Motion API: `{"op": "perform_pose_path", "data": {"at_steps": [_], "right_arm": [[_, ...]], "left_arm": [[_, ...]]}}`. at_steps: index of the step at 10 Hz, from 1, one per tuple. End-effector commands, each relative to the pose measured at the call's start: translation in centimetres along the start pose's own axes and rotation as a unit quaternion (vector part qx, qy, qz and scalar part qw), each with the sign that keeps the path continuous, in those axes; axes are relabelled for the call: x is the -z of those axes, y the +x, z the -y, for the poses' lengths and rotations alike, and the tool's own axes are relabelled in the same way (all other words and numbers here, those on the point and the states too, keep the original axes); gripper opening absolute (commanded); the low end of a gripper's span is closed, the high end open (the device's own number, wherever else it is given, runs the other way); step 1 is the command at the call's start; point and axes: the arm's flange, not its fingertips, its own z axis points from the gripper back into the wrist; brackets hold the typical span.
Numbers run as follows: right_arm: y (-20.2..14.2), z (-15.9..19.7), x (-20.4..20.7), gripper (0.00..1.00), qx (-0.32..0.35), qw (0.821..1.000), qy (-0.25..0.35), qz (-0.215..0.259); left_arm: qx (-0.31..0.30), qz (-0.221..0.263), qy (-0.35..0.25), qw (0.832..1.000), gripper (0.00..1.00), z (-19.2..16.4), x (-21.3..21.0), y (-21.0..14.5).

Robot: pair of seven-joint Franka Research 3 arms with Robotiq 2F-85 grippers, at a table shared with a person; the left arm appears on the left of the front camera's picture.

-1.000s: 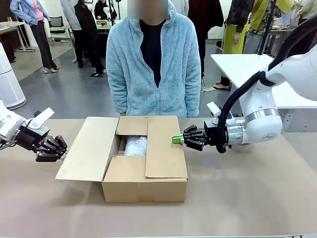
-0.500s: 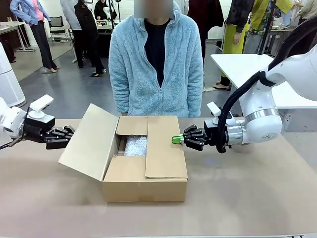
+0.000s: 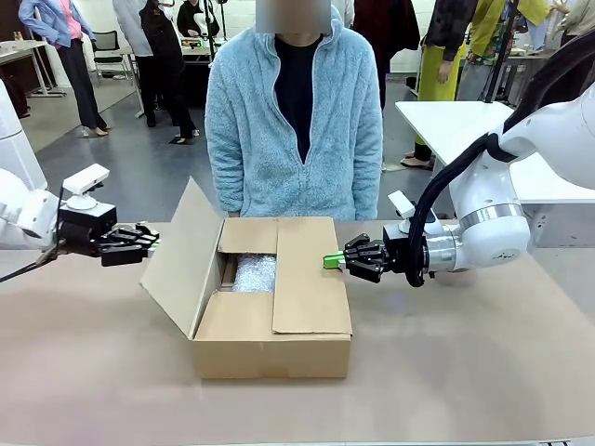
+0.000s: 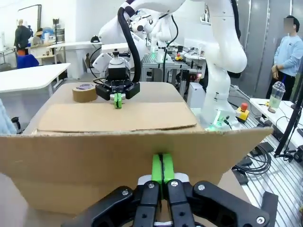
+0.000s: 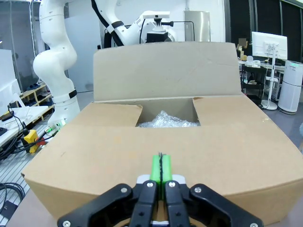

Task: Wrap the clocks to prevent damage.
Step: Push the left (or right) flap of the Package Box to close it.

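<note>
**Risks.** The left flap [image 3: 181,255] of the cardboard box [image 3: 270,358] stands tilted up, only partly closed. The left hand [image 3: 149,240], fingers pressed fully together and holding nothing, has its tips against the flap's outer face, apparently in contact. My assessment:

- A push from such a narrow point could slip along or off the cardboard, and the flap would likely fall open.
- The push runs sideways across the table [image 3: 465,353], so the whole box may slide toward the right arm rather than the flap folding.
- The right hand [image 3: 332,262], also closed tight and empty, has its green tips on the outer edge of the right flap [image 3: 307,279], which lies flat over the box. If the left flap comes down over that flap's inner edge, the two flaps could snag.
- Pressing either flap hard risks loading the contents beneath.

**Containers and contents.** The box sits mid-table in front of the person standing at the far side. Its two short end flaps are folded inward. Through the remaining gap the clocks [image 3: 256,272] show as one whitish bundle in clear bubble wrap, lying inside the box toward its far end and below the flap level. Whether anything else lies in the box cannot be told. A brown tape roll [image 4: 85,92] rests on the table beyond the box, near the right arm, and the box seams carry no tape.
</note>
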Motion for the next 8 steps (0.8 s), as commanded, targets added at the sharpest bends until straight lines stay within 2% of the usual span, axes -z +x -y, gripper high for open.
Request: {"op": "perform_pose_path", "data": {"at_steps": [1, 4, 8], "right_arm": [[-0.4, -0.1, 0.2, 0.01, 0.005, 1.0, -0.007, 0.002], [-0.4, -0.1, 0.2, 0.01, 0.005, 1.0, -0.007, 0.002], [-0.4, -0.1, 0.2, 0.01, 0.005, 1.0, -0.007, 0.002]], "left_arm": [[0.03, -0.003, 0.015, 0.999, 0.0, -1.6, 2.2, 1.1], [0.04, 0.011, 0.019, 0.999, 0.0, -3.5, 3.9, 2.4], [0.018, -0.001, 0.012, 1.0, 0.0, -5.1, 6.0, -0.3]]}}
